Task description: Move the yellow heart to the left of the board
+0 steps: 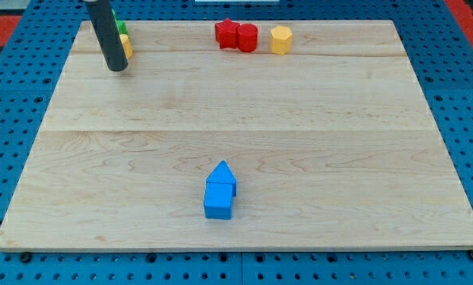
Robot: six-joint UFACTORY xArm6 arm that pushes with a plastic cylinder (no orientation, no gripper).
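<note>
Yellow block (126,45) touching my tip (118,68) at view's top left; no end effector; no writing.

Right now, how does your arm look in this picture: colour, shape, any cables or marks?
Only my rod shows: a straight, round, dark grey to black cylinder, smooth and slightly glossy, entering from the view's top. My tip ends flat and blunt. No cables, markings or labels are visible; the rest of the arm is out of frame.
</note>
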